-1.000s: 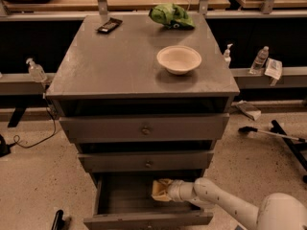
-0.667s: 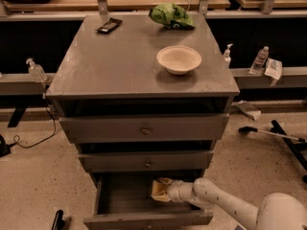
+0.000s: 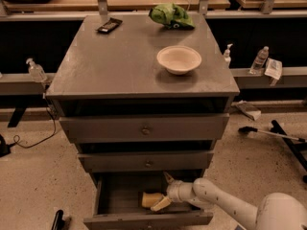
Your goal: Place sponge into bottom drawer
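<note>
Bottom centre of the frame, the lowest, deepest grey drawer with its dark box interior [image 3: 119, 191] stands pulled out, open from above to take the load. The pale yellow, soft rectangular sponge [image 3: 149, 199] lies on its floor. Just right of it, the white arm's gripper [image 3: 162, 191] reaches inside, fingers spread wide and holding nothing. The lower finger seems to touch the sponge, so the placing looks done.

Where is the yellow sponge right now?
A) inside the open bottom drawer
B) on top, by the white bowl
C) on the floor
A: the sponge lies inside the bottom drawer, and the gripper is reaching into the drawer right beside it.
</note>
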Controlling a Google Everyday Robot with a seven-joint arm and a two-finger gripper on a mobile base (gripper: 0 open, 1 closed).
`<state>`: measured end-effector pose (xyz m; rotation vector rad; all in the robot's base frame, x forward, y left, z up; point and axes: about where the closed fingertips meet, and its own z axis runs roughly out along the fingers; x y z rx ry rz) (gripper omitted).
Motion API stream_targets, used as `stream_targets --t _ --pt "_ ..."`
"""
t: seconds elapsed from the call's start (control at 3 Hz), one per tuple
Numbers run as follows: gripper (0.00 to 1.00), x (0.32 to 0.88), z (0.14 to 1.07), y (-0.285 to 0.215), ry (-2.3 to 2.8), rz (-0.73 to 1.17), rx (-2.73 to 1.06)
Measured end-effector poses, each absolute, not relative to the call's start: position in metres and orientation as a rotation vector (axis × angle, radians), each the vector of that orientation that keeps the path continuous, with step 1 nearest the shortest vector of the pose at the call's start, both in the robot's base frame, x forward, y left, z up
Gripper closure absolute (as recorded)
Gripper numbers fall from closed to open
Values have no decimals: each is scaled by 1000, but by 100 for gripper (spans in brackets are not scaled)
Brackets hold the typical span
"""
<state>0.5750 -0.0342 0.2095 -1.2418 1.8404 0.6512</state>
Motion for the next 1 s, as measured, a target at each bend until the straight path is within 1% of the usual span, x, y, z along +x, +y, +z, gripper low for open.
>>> stream_targets --t 0.33,1.0 --pt "0 571 221 -35 1793 689 -1209" --pt "0 570 223 -35 1778 690 -1208"
